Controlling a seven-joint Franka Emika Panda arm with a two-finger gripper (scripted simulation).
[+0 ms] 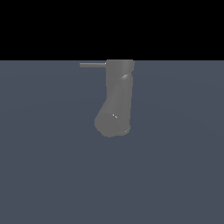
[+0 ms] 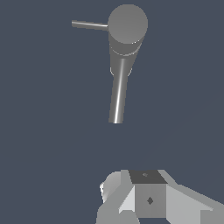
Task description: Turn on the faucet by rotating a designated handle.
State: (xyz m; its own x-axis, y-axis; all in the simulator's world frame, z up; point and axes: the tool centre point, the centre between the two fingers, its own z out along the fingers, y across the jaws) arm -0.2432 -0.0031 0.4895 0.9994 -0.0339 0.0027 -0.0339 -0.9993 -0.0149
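The faucet (image 1: 116, 98) is a thick matte grey column with a bent, rounded spout end, standing at the middle of the exterior view. Its handle (image 1: 92, 64), a thin straight grey rod, sticks out level from the column's top toward the exterior view's left. From above, the wrist view shows the faucet's round top (image 2: 127, 24), its spout (image 2: 118, 94) and the handle (image 2: 89, 25). White and grey blocks of my gripper (image 2: 148, 197) show at that picture's edge, well apart from the faucet and touching nothing. Its fingers are not distinct. The exterior view does not show the gripper.
A flat dark blue-grey floor (image 1: 52, 175) lies all around the faucet. Above the floor's far edge the exterior view is black.
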